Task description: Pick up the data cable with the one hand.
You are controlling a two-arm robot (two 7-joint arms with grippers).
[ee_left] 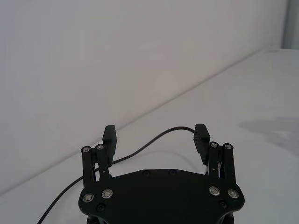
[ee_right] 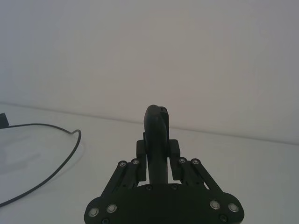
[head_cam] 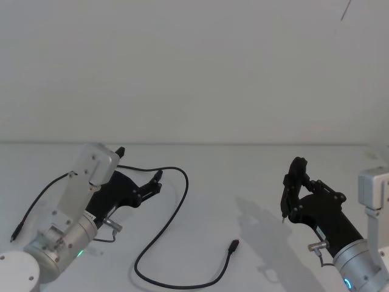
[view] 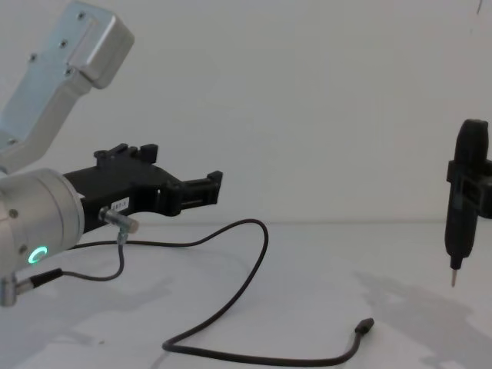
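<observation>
A thin target, easily missed: the long, dark brown-black data cable (head_cam: 186,182) lies slack on the white table (head_cam: 255,176). The black angular two-finger left gripper (ee_left: 155,134), fingers spread wide and holding nothing, hangs above the cable's far-left stretch. A descent off the line would likely close the pads on bare table, or nudge the limp cord sideways out of the gap. Too shallow a pinch could let it slip free on the lift. The thin grey wire with a silver cylindrical plug (view: 121,221) dangling at the wrist sits close to the cable and could snag on it.

From under the gripper the cable arcs right toward the table's centre, swings back to the near side and ends in a small black plug (head_cam: 233,245) near centre. The left arm enters from the near left, its fat silver wrist angled upward and the gripper reaching roughly level toward the far right. At right, the right gripper (ee_right: 156,151) is raised and clamped on a slim black tool (view: 469,146), thin metal tip pointing down, well apart from the cable.
</observation>
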